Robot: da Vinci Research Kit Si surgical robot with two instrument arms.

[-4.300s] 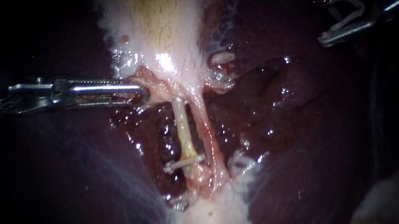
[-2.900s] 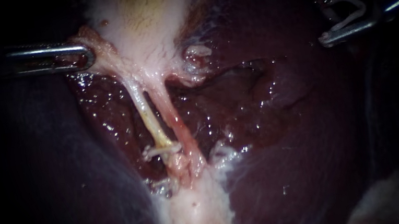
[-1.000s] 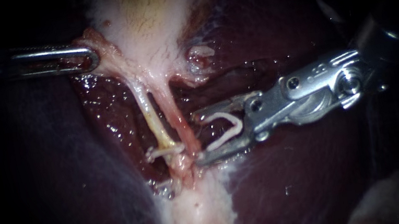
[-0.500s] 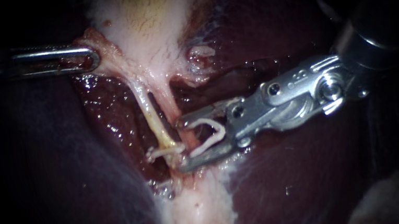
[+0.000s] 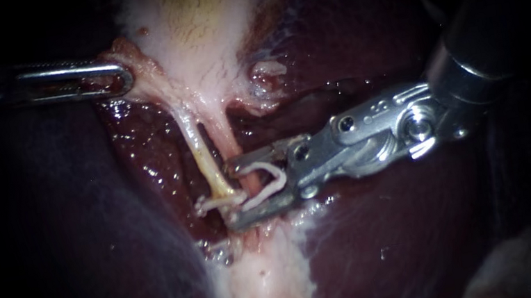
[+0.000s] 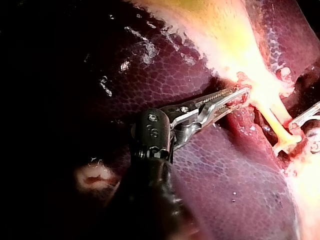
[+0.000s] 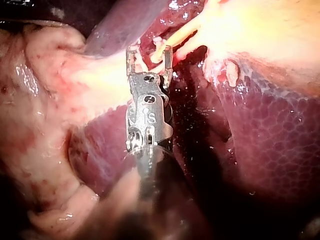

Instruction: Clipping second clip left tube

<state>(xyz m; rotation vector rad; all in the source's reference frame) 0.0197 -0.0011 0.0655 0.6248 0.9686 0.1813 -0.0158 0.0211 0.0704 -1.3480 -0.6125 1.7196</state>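
The right instrument (image 5: 234, 196), jaws holding a spread clip (image 5: 269, 182), faces the left tube (image 5: 206, 165) at its 9 o'clock, running 11-to-5 just beyond the tips, while the left instrument (image 5: 117, 76) has its jaws clamped on the gallbladder (image 5: 195, 54).

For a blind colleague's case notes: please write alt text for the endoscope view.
The right instrument, its jaws holding an open white clip, reaches the pale left tube beside the closed clip already on it. The left instrument grips the gallbladder's lower edge above the dark liver.
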